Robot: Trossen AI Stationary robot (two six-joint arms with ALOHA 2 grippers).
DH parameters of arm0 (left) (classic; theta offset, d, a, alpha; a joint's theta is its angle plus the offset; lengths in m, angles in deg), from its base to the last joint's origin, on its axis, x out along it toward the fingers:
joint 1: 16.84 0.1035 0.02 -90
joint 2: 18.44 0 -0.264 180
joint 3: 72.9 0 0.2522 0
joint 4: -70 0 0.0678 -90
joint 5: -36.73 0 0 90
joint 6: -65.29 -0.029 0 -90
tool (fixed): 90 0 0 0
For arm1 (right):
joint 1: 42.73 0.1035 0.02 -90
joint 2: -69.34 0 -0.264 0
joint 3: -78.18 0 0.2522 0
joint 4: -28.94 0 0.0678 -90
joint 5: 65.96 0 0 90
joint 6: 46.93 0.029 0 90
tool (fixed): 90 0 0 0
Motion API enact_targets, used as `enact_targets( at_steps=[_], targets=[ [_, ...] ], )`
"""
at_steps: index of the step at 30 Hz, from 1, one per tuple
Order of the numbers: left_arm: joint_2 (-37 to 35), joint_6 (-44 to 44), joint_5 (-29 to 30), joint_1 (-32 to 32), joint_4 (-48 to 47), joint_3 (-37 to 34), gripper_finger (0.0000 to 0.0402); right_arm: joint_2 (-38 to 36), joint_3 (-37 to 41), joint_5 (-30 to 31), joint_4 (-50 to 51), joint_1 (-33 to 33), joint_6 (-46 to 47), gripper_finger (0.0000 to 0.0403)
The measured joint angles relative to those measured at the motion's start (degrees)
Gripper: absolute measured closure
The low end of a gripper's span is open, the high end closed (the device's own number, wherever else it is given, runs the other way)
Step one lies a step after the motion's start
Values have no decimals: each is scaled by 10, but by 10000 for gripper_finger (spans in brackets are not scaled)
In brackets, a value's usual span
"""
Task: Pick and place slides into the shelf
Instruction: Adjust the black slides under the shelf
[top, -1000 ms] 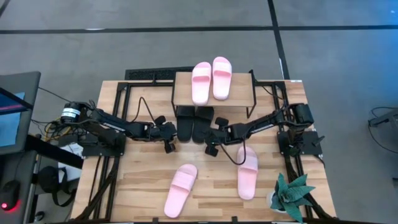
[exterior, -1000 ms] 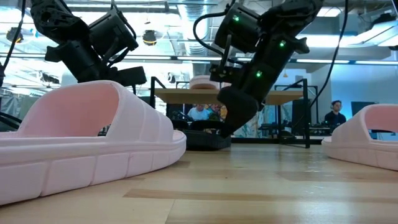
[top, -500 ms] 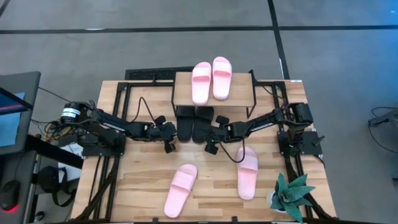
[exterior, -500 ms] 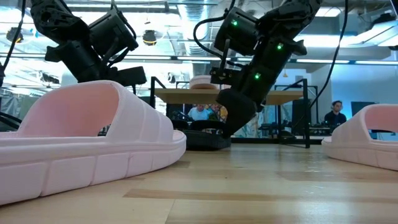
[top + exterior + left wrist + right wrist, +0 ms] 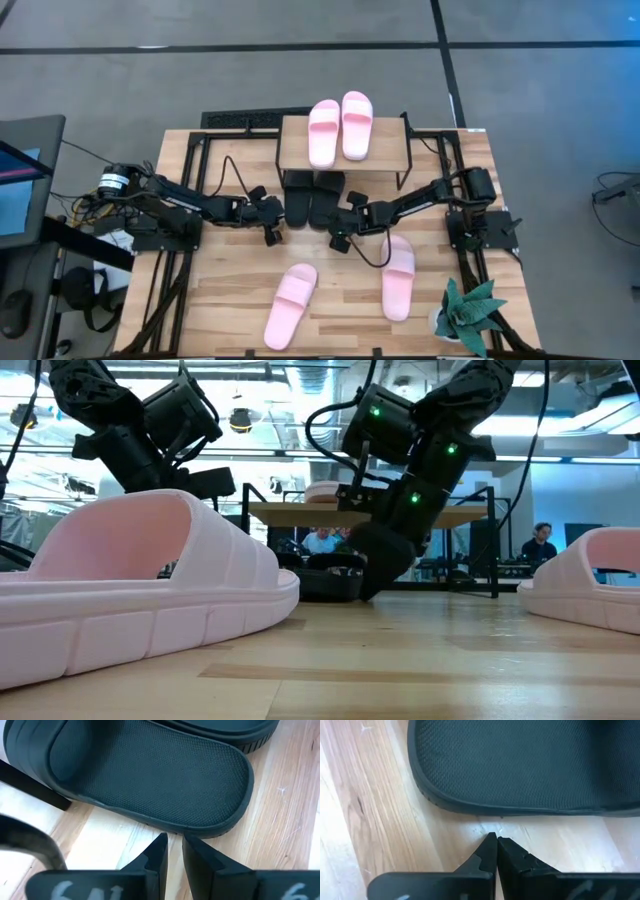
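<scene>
Two pink slides (image 5: pixel 323 132) (image 5: pixel 357 125) lie on the shelf's top board (image 5: pixel 388 140). Two black slides (image 5: pixel 298 205) (image 5: pixel 325 203) lie side by side on the table under the shelf, heels sticking out toward the near edge. My left gripper (image 5: pixel 172 847) points at the left black slide's heel (image 5: pixel 150 775), its fingers a narrow gap apart with nothing between them. My right gripper (image 5: pixel 493 840) is shut, low over the wood, its tips just short of the right black slide's heel rim (image 5: pixel 485 810). Two more pink slides (image 5: pixel 290 305) (image 5: pixel 397 277) lie soles down nearer the front.
The shelf's thin black legs (image 5: pixel 405 165) stand either side of the black slides. A potted plant (image 5: pixel 470 315) sits at the near right corner. Bare wood lies between the two front pink slides (image 5: pixel 140 590) (image 5: pixel 590 575). People show in the room behind.
My right gripper has sunk a little toward the tabletop in front of the black slide's heel, staying shut. The slides lie as before.
</scene>
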Motion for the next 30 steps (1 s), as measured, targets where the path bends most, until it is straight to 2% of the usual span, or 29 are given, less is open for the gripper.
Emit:
enact_targets(
  at_steps=[20,30],
  targets=[
    [0,-26,-21,24,2,0,354,-1,0,0,8,-6,15,402],
    [43,-13,-34,22,38,0,354,-1,0,0,4,-6,15,402]
  ],
)
